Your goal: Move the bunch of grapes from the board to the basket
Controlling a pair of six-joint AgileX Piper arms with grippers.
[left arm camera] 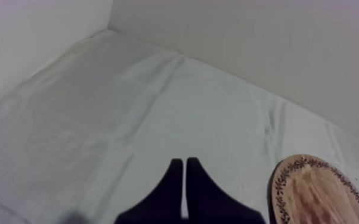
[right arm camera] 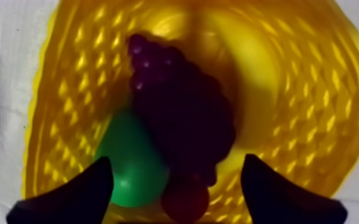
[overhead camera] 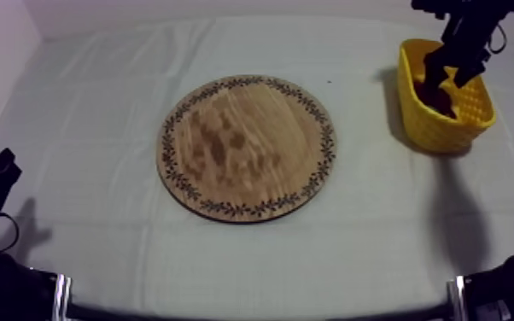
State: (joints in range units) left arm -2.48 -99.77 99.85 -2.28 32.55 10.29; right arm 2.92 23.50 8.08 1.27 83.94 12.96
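The dark purple bunch of grapes (right arm camera: pixel 182 113) lies inside the yellow basket (right arm camera: pixel 68 89), on top of a green pear (right arm camera: pixel 131 161) and a small red fruit (right arm camera: pixel 185 199). My right gripper (right arm camera: pixel 178 161) hangs just over the basket, open, with one finger on each side of the bunch. In the top view the right gripper (overhead camera: pixel 445 72) is above the basket (overhead camera: pixel 435 128) at the far right. The round wooden board (overhead camera: pixel 248 147) in the middle of the table is bare. My left gripper (left arm camera: pixel 185 164) is shut on nothing, low at the left (overhead camera: pixel 0 166).
A smooth yellow shape, probably a banana (right arm camera: pixel 247 71), lies in the basket beside the grapes. The board's patterned rim (left arm camera: pixel 283 179) is well away from my left gripper. The grey-white cloth (overhead camera: pixel 81 111) covers the table around the board.
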